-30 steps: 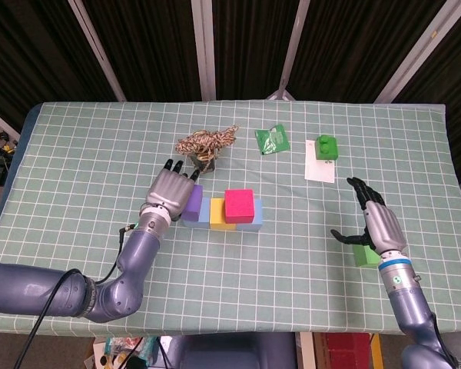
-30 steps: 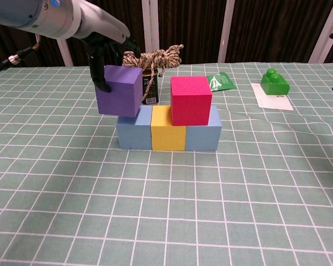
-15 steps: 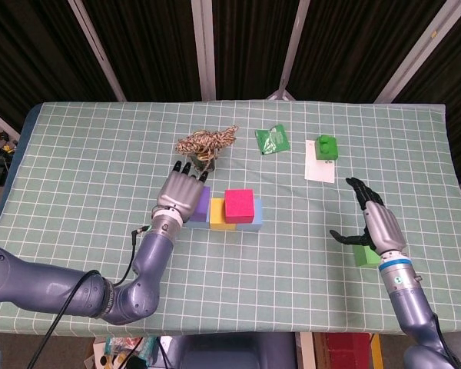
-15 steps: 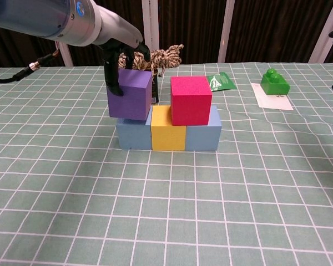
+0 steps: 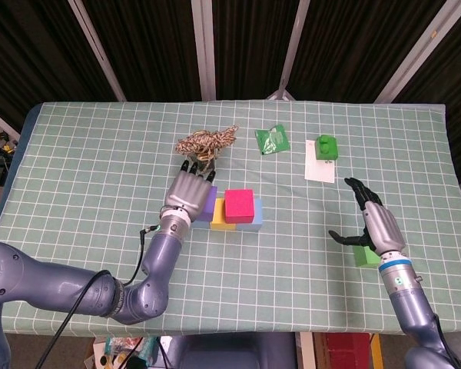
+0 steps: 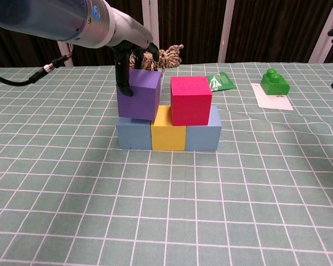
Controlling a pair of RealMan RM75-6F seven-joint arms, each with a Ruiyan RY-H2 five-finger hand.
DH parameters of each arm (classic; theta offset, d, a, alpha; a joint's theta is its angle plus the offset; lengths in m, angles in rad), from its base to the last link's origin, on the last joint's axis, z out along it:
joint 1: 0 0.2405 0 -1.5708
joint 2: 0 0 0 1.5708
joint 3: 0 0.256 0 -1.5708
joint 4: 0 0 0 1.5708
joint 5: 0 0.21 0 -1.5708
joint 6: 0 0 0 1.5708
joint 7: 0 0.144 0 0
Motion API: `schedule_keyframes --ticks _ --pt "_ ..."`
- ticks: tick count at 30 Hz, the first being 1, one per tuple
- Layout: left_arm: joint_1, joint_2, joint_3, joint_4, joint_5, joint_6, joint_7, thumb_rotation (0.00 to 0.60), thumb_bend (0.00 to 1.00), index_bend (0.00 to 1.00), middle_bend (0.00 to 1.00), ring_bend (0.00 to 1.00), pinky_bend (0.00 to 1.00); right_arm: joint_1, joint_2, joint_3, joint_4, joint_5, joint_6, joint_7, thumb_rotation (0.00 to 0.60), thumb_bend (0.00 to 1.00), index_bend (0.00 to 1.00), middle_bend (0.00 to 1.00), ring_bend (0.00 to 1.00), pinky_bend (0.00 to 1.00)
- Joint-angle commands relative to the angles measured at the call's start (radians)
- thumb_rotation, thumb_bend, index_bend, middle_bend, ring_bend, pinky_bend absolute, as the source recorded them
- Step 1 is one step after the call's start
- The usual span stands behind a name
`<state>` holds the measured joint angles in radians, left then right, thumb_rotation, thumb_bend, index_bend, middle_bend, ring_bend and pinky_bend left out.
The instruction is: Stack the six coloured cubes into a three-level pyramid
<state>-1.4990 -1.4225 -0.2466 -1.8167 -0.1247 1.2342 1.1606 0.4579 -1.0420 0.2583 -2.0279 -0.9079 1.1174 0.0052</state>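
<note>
A base row of a light blue cube point(image 6: 133, 133), a yellow cube point(image 6: 168, 129) and another light blue cube point(image 6: 204, 133) stands mid-table. A pink cube point(image 6: 191, 100) rests on the yellow and right blue cubes. My left hand point(image 5: 189, 192) grips a purple cube point(image 6: 139, 95) from above, tilted slightly, just over the left blue and yellow cubes, beside the pink one. My right hand point(image 5: 373, 223) hovers open at the right, above a green cube point(image 5: 364, 256) lying near the table's front right edge. In the chest view only the tips of a finger and the thumb of the right hand show at the right border.
A tangle of brown rope point(image 5: 207, 142) on a dark can sits behind the stack. A green packet point(image 5: 271, 139) and a green toy brick point(image 5: 326, 147) on white paper point(image 5: 319, 170) lie at the back right.
My left hand has carried the purple cube rightward, from left of the base row to above its left end, close to the pink cube. The right hand has stayed put.
</note>
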Motion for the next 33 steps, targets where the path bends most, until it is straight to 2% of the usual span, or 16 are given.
schedule_keyframes --ticks 1,22,33 --pt "-0.006 -0.011 -0.008 0.013 -0.007 0.001 0.004 0.600 0.41 0.00 0.32 0.00 0.00 -0.001 0.002 0.001 -0.001 -0.001 -0.001 0.003 0.600 0.22 0.00 0.00 0.00 0.00" --pt "-0.074 -0.107 -0.064 0.073 -0.091 0.091 0.110 0.600 0.41 0.00 0.33 0.00 0.00 -0.008 0.022 0.012 -0.009 -0.004 -0.019 0.047 0.600 0.22 0.00 0.00 0.00 0.00" --pt "-0.070 -0.132 -0.085 0.097 -0.094 0.120 0.126 0.600 0.41 0.00 0.33 0.00 0.00 -0.011 0.030 0.015 -0.010 -0.007 -0.022 0.062 0.600 0.22 0.00 0.00 0.00 0.00"
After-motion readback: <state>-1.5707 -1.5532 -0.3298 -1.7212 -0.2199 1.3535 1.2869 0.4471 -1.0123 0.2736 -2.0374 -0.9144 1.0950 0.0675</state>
